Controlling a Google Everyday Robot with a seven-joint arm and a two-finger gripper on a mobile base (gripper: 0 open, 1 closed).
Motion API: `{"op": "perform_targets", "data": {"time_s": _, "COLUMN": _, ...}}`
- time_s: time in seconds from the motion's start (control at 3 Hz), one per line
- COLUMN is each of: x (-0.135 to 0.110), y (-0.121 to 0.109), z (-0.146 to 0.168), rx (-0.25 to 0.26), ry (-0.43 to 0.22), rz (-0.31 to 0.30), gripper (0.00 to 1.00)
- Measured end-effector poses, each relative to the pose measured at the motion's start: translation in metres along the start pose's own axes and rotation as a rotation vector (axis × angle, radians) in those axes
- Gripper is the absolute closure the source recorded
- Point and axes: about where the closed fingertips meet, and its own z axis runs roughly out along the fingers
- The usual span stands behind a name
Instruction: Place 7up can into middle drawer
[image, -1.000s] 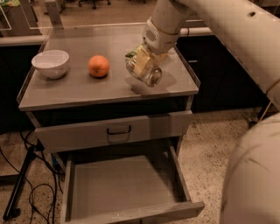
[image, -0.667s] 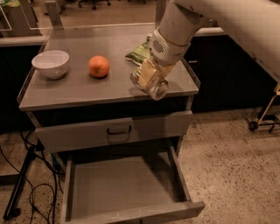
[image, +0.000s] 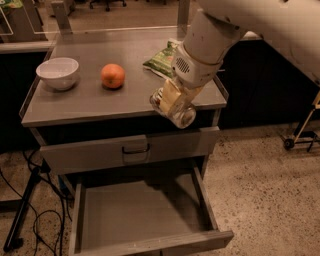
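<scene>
My gripper (image: 169, 101) is shut on the 7up can (image: 183, 117), a silvery can held tilted with one shiny round end facing down and forward. It hangs in the air just in front of the cabinet top's (image: 90, 102) front edge, right of centre. The middle drawer (image: 140, 212) is pulled open below, its bare grey tray empty. The can is above the drawer's back right part, well clear of it.
On the cabinet top are a white bowl (image: 58, 72), an orange fruit (image: 113, 76) and a green snack bag (image: 162, 60) behind the arm. A shut drawer front with a black handle (image: 135, 149) sits above the open drawer. Cables (image: 30, 210) lie on the floor at left.
The gripper has carried the can off the cabinet top, forward past its front edge, so it now hangs over the open drawer.
</scene>
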Motion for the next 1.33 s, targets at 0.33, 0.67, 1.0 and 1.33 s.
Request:
{"op": "perform_targets", "data": {"time_s": 0.33, "x": 0.002, "y": 0.000, "z": 0.011, "rx": -0.002, "ry": 0.010, "rz": 0.012, "gripper": 1.00}}
{"op": "perform_targets", "data": {"time_s": 0.67, "x": 0.016, "y": 0.002, "z": 0.041, "rx": -0.025, "ry": 0.033, "rz": 0.064, "gripper": 1.00}}
{"op": "perform_targets", "data": {"time_s": 1.0, "x": 0.033, "y": 0.007, "z": 0.071, "rx": -0.060, "ry": 0.054, "rz": 0.110, "gripper": 1.00}}
{"op": "perform_targets", "data": {"time_s": 1.33, "x": 0.033, "y": 0.007, "z": 0.071, "rx": -0.060, "ry": 0.054, "rz": 0.110, "gripper": 1.00}}
